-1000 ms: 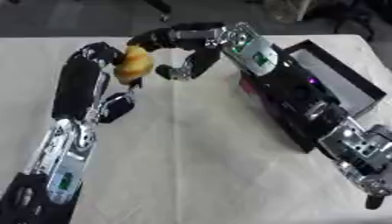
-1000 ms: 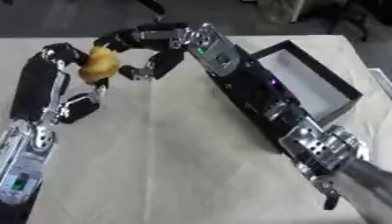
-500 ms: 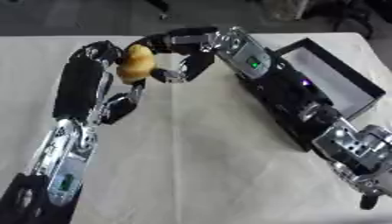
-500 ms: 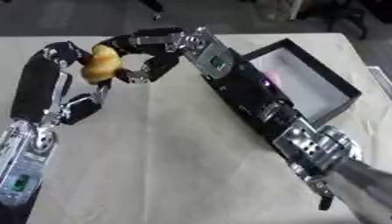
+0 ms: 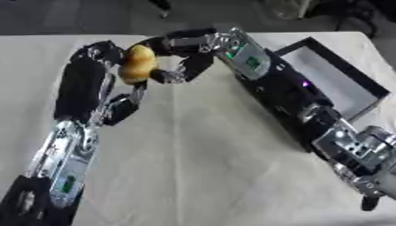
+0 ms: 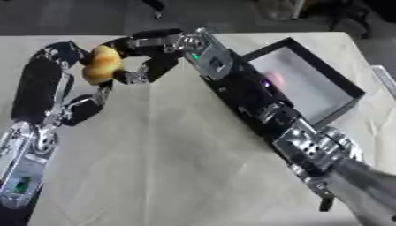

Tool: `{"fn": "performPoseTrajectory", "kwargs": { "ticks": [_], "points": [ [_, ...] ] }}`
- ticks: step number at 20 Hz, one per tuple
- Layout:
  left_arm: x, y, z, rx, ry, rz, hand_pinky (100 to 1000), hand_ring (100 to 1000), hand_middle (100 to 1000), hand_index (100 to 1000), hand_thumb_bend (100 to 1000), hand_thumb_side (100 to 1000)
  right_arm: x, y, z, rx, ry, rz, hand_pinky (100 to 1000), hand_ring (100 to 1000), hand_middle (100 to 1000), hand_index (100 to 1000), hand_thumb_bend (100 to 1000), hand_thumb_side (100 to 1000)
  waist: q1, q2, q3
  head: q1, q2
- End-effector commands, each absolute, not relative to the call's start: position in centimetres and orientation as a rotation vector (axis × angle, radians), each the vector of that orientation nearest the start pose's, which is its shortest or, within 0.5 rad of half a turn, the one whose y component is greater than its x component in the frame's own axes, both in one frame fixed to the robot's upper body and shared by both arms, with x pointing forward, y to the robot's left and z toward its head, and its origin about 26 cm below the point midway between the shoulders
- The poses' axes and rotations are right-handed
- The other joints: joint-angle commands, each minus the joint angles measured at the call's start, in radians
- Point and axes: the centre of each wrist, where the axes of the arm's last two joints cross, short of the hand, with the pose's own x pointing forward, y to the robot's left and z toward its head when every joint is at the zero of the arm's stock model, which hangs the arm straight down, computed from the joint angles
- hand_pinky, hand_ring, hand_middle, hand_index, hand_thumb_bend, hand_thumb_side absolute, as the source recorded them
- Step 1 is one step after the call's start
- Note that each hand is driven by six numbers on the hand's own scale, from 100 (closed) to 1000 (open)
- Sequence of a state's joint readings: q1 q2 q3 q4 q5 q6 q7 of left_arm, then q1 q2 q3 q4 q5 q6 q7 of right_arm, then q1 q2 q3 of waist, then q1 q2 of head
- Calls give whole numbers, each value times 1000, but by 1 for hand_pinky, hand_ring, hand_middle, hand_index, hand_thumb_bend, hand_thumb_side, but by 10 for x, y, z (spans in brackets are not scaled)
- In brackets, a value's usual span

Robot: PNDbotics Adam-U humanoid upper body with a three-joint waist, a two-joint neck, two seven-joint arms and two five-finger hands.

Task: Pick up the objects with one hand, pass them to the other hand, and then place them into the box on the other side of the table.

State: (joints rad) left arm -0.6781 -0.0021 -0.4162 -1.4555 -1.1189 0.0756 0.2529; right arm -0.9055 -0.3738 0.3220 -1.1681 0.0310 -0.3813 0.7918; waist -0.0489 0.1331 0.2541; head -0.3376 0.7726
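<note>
Fingers (image 5: 179, 76) of the right hand (image 5: 185, 53) now curl in around the yellow-brown object (image 5: 138, 64), one above it and the others hooking in from its right and underneath. Half a second ago they stood a little further off its right side; a second ago the gap was wider. Over that second the right hand has closed in on the object, while the object itself has barely shifted, held up at the far left above the desk (image 5: 216, 167).

The left hand (image 5: 116, 103) is harder to read. Its wrist rises just left of the object and some dark fingers hang below it, loosely bent, but I cannot tell whether anything of that hand is pinching the object from behind or whether it only rests against it. So the grasp on the left side stays uncertain.

By my judgement this is the middle of the handover: the right hand has arrived and seems to be taking hold, yet the left arm has not drawn away, so the pass is not finished. The object is in the air between both hands, not on the desk and not in the box (image 6: 309, 86).

That black box lies open at the far right, partly behind the right forearm, and a pink round object shows in the part of its pale floor that I can see. Once the left hand lets go, the right arm will need to swing back right toward it.
</note>
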Motion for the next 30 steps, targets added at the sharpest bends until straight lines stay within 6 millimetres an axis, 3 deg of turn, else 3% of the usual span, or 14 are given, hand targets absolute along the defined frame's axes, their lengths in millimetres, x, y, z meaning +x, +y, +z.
{"fn": "performPoseTrajectory", "kwargs": {
  "ticks": [1,18,24,28,30],
  "points": [
    [362,44,166,-1319,3071,1312,726,595,463,472,270,100,453,-190,215,247,-1836,1730,1000,1000,1000,1000,100,561,2,7,0,-3,-3],
    [361,38,170,-1295,3057,1294,725,591,458,472,277,100,455,-191,212,271,-1799,1731,1000,1000,1000,1000,100,566,5,12,-1,-9,-3],
    [360,35,170,-1267,3054,1312,725,591,458,472,280,100,454,-190,212,320,-1780,1673,1000,972,969,1000,100,504,5,14,-1,-14,-3],
    [360,36,169,-1264,3053,1317,726,591,460,481,293,100,454,-189,208,385,-1741,1622,1000,919,870,1000,100,351,6,15,-1,-16,-3],
    [360,36,169,-1267,3054,1320,726,592,460,482,310,100,455,-189,206,431,-1716,1594,1000,900,828,1000,100,317,7,15,-1,-18,-3]
  ]
}}
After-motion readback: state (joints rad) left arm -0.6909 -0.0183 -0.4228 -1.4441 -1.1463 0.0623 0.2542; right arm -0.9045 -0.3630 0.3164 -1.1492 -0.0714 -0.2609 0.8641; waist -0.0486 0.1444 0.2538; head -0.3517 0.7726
